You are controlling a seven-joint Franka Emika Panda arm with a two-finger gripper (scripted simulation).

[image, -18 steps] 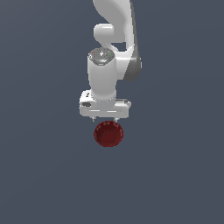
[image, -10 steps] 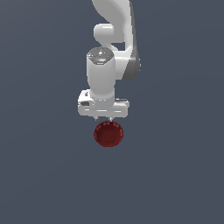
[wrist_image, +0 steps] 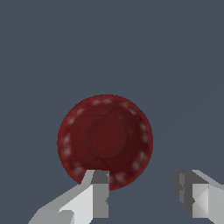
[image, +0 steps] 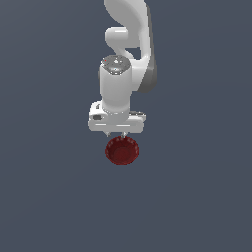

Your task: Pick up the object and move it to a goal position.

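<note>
The small round dark red bowl (wrist_image: 105, 142) is seen just under the white gripper (wrist_image: 142, 194), whose fingers (wrist_image: 99, 192) are spread apart.

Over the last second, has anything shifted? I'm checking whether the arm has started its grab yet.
The arm has shifted slightly. The arm still hangs above the red bowl, and the bowl lies where it was. The fingers are spread open, one over the bowl's rim, the other off to its side, with no hold on it yet.
</note>
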